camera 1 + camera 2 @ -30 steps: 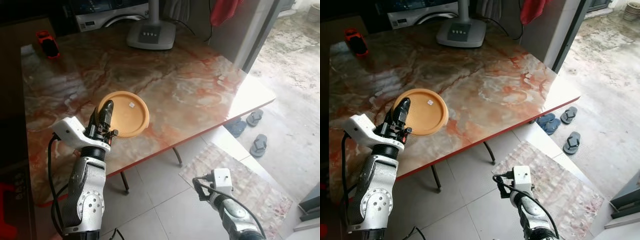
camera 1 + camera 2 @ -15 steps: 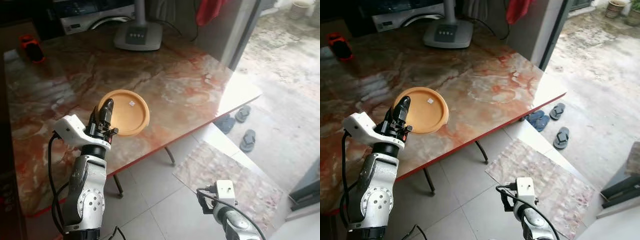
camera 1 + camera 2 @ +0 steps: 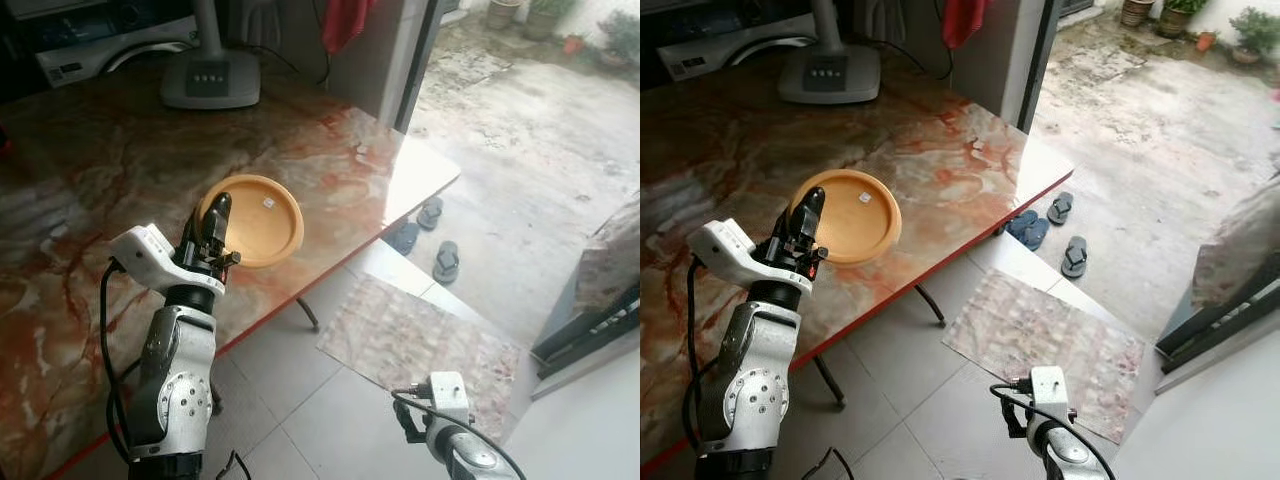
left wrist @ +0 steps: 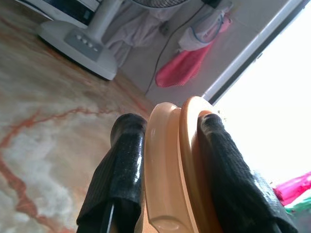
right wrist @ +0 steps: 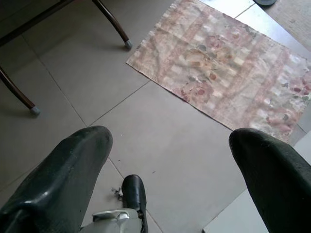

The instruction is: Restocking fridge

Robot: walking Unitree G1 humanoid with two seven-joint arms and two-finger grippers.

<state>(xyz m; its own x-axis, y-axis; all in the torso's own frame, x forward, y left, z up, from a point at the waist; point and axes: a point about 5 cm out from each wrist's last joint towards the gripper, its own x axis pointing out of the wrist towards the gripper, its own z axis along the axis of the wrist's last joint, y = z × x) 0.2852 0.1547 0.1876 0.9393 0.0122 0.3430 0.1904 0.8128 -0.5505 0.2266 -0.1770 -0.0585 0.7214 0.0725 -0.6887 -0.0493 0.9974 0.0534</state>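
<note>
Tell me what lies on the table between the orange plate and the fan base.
Nothing: in the left eye view, the stretch of marble table between the orange plate, held by the left gripper, and the fan base is bare.

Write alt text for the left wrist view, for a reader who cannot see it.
The left end effector grips the rim of an orange plate edge-on between its two black fingers. Beyond lie a marbled red table, a white fan base and a hanging red cloth.

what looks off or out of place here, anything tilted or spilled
Nothing is spilled. The orange plate is tilted up on its rim, pinched between the left gripper fingers over the marble table. The right gripper hangs open above the floor.
</note>
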